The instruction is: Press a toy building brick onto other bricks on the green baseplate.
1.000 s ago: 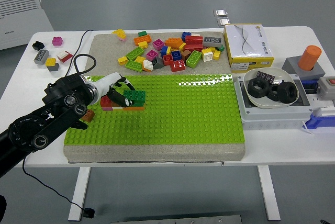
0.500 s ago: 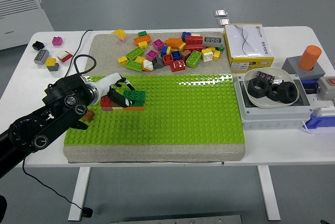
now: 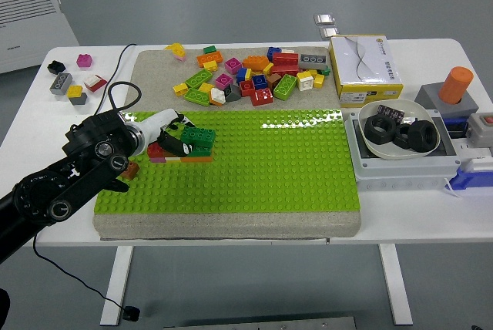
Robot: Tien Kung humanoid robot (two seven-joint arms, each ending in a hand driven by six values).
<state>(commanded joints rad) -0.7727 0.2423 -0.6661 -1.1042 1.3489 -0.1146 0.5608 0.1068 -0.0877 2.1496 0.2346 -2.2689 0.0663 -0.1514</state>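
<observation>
The green baseplate lies on a beige mat in the middle of the table. At its left end a small stack of bricks stands: an orange flat brick at the bottom and a red brick higher up. My left hand comes in from the lower left and is shut on a dark green brick, which it holds on top of that stack. Black fingers curl around the brick's left side. The right arm is out of sight.
A pile of loose bricks lies on the mat behind the baseplate. Several bricks sit at the far left. A yellow and white box, a bowl of black nuts and an orange cylinder stand at the right.
The left hand and the dark green brick have shifted slightly up and away, a few pixels. Nothing else moved.
</observation>
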